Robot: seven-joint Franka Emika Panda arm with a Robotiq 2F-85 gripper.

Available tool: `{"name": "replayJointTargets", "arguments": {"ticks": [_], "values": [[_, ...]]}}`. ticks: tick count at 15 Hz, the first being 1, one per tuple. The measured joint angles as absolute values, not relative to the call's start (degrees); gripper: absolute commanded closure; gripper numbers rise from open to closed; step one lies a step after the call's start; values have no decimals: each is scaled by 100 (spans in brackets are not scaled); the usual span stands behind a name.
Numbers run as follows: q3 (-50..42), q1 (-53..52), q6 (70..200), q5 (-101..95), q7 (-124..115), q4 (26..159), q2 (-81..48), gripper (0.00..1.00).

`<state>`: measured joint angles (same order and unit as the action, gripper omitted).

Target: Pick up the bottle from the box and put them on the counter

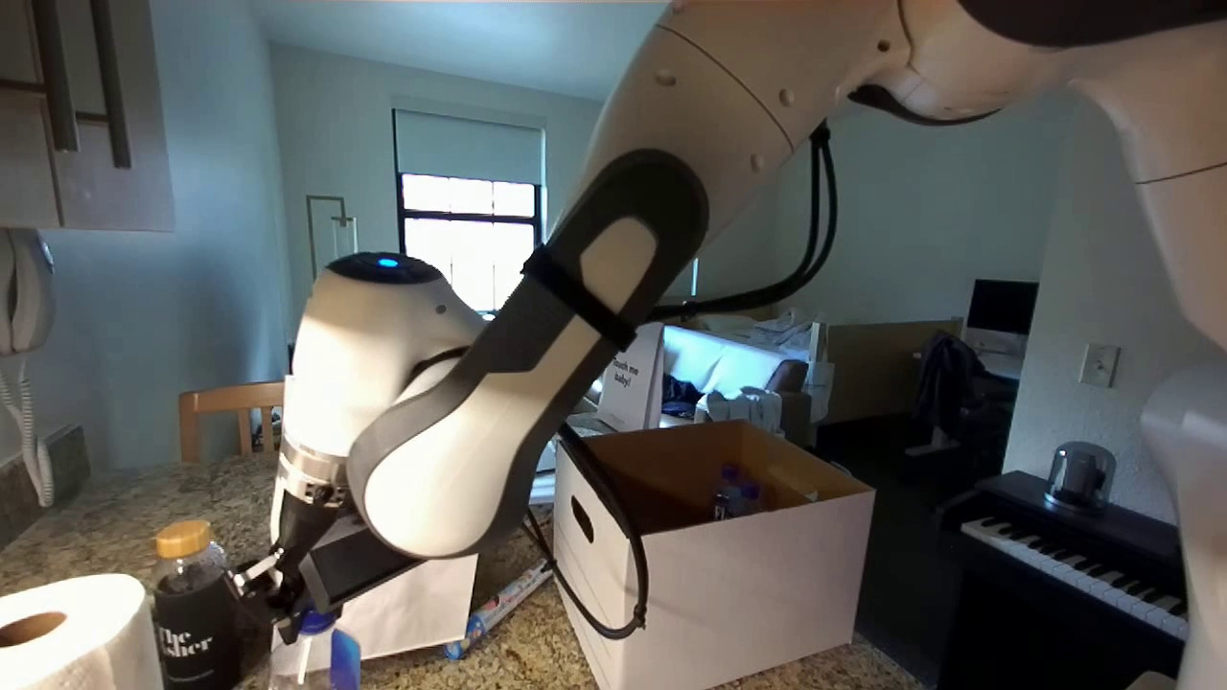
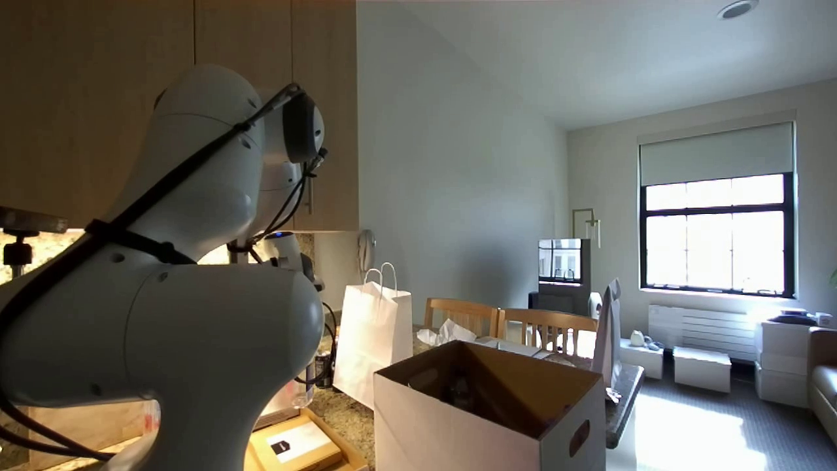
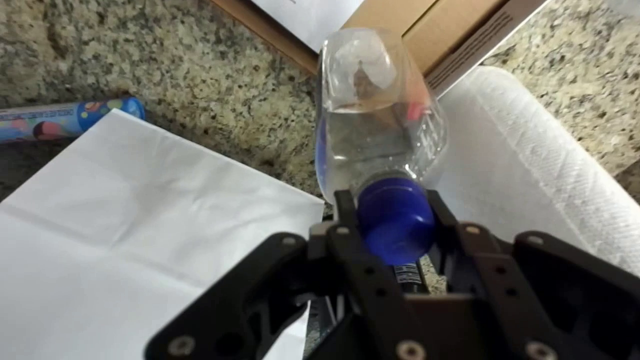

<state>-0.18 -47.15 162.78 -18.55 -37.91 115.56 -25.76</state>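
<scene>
Blue cap (image 3: 397,235), clasped by the gripper (image 3: 392,212)
Jaws narrowed to cap width hold the bottle (image 3: 370,135); in an exterior view, the box (image 1: 748,594) stands at its three o'clock.

Pale walls (image 2: 444,170) meet a dim ceiling (image 2: 588,39) with a round fitting (image 2: 737,9). In both exterior views a black-framed window (image 2: 716,242) glares white (washed out by daylight), its blind (image 2: 718,154) drawn partway down. Under it sits a white slatted panel (image 2: 703,331), and a bright sunlit patch (image 2: 693,435) lies across the dark floor (image 2: 807,441). Two wooden chairs (image 2: 548,318) stand nearer, side by side, and yellow light (image 2: 55,241) glows beneath wooden cupboards (image 2: 98,98). A phone (image 1: 24,292) hangs on the wall. In an exterior view a black piano (image 1: 1064,578) stands by a wall, a shiny dome (image 1: 1081,476) on top; further off are a monitor (image 1: 1002,307) and a sofa (image 1: 714,359).
</scene>
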Motion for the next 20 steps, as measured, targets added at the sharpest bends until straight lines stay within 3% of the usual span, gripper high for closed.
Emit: {"name": "replayJointTargets", "arguments": {"ticks": [9, 10, 11, 13, 18, 20], "values": [[-319, -4861, 15309, -1570, -3898, 11056, -3149, 86], [-321, -4849, 15234, -1547, -3900, 10976, -3208, 80], [-326, -4840, 15206, -1543, -3922, 10906, -3257, 40], [-328, -4824, 15170, -1542, -3966, 10808, -3308, 33], [-402, -4817, 15087, -1542, -4018, 10731, -3329, 2], [-425, -4802, 15087, -1542, -4056, 10731, -3326, 0]]}}
